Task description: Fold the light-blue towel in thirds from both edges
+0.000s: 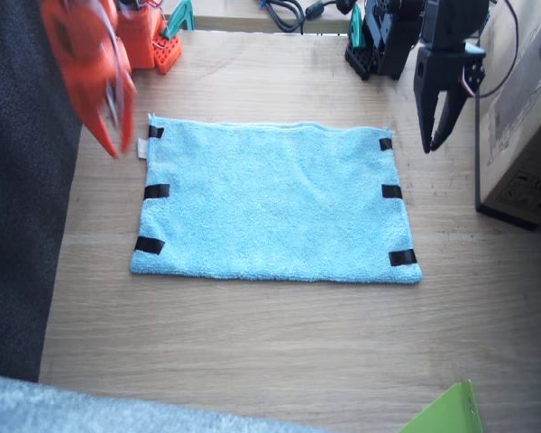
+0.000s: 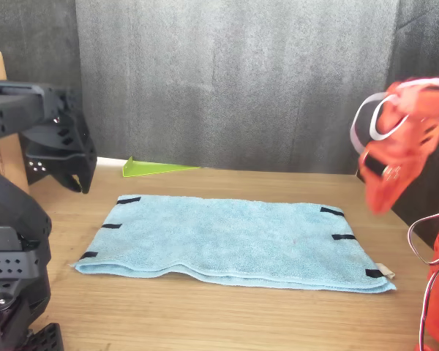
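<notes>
Lying flat on the worktop (image 1: 252,361), the towel (image 1: 275,203) is unfolded. Both grippers, left (image 1: 435,135) and right (image 1: 117,126), hover beside its short edges, fingers slightly spread; each should pinch a taped corner squarely.

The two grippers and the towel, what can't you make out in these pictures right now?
- Right gripper: motion-blurred in the fixed view, jaw opening unreadable; in the front view its fingertips are not clear either.
- Left gripper: dark fingers overlap in the fixed view, so any gap is unclear.
- Light-blue towel: its underside and layer count are hidden; the front view shows only a doubled-looking near edge.
- White tag: too small to read.
</notes>
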You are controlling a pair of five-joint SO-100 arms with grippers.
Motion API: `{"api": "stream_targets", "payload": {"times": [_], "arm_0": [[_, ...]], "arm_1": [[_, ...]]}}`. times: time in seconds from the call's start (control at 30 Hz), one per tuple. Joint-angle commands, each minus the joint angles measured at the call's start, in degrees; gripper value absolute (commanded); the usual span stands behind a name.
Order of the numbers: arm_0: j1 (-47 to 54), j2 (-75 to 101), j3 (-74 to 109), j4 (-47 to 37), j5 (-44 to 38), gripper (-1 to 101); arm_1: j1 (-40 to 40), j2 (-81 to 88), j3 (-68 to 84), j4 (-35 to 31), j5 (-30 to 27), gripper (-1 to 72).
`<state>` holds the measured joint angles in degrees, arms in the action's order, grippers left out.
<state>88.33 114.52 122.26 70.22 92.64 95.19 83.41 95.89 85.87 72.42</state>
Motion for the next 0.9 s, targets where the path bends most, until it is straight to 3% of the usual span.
{"api": "stream_targets", "payload": {"times": [0.0,0.43,0.6,0.73,0.87], "arm_0": [[-0.2,-0.3,-1.6,1.4,1.4,17],[-7.0,-6.1,-3.4,4.2,1.1,20],[-6.5,-9.5,-6.1,4.2,1.7,11],[-7.0,-10.7,-6.3,4.4,1.2,23],[-7.6,-13.5,-6.5,4.1,1.2,25]], "arm_1": [[1.9,0.8,-1.8,0.0,1.1,17.0],[3.9,1.1,-1.3,1.8,2.5,20.1],[4.3,1.4,-1.3,2.5,2.6,20.1],[4.3,1.8,-1.3,3.1,2.5,20.5],[4.3,1.8,-1.4,3.4,2.3,21.0]]}}
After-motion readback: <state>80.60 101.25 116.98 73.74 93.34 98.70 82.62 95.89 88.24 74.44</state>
